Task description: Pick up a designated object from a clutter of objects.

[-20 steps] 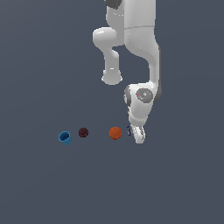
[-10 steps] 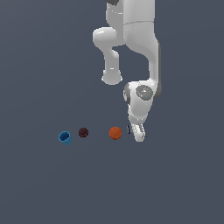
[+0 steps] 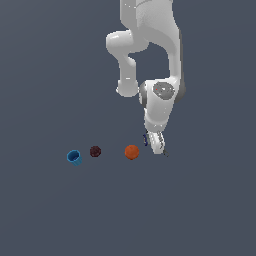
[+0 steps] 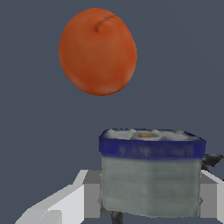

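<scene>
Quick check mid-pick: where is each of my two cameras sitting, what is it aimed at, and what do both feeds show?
Exterior view: off the arm, raised, looking down on the white arm, claw, blue cup, maroon ball.
Wrist view: on the wrist, looking past the claw's fingers at the blue-and-silver item between them.
Shared: the orange ball, the claw.

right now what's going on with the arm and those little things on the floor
A white robot arm has its gripper raised off the floor, with the small blue-and-silver item between its fingers. The orange ball sits just beside it, apart from it. Further toward the exterior view's left lie a dark maroon ball and a bright blue cup, both untouched.
</scene>
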Motion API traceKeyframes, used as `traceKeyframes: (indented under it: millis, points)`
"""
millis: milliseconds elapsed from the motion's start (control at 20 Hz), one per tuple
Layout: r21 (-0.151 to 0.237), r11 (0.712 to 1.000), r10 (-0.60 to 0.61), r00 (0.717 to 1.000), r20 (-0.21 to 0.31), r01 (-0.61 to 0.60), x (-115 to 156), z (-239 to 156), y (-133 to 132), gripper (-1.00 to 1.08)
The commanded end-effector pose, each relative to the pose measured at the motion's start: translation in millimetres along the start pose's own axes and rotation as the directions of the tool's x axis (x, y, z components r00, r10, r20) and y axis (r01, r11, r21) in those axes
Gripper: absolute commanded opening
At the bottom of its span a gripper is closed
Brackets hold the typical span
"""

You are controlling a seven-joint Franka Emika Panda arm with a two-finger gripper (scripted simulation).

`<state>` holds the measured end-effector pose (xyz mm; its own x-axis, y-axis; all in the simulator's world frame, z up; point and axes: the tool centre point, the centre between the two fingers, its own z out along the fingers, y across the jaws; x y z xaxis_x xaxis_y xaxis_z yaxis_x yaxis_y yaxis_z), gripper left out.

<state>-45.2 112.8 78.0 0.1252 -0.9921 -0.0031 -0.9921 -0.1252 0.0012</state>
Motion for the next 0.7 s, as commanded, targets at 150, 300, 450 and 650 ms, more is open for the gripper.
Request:
traceKeyframes:
  millis: [150,300,450,650]
  points:
    - [0.000,1.000,0.001,1.000,0.001,-0.001,9.8,-44.4,11.6,-1.00]
    - [0.000,1.000,0.001,1.000,0.000,-0.001,15.7,-69.1,17.9,-1.00]
    - [0.000,1.000,0.002,1.000,-0.001,-0.002,21.6,-94.4,24.3,-1.00]
    - [0.001,1.000,0.002,1.000,-0.002,-0.002,29.9,-129.4,32.9,-1.00]
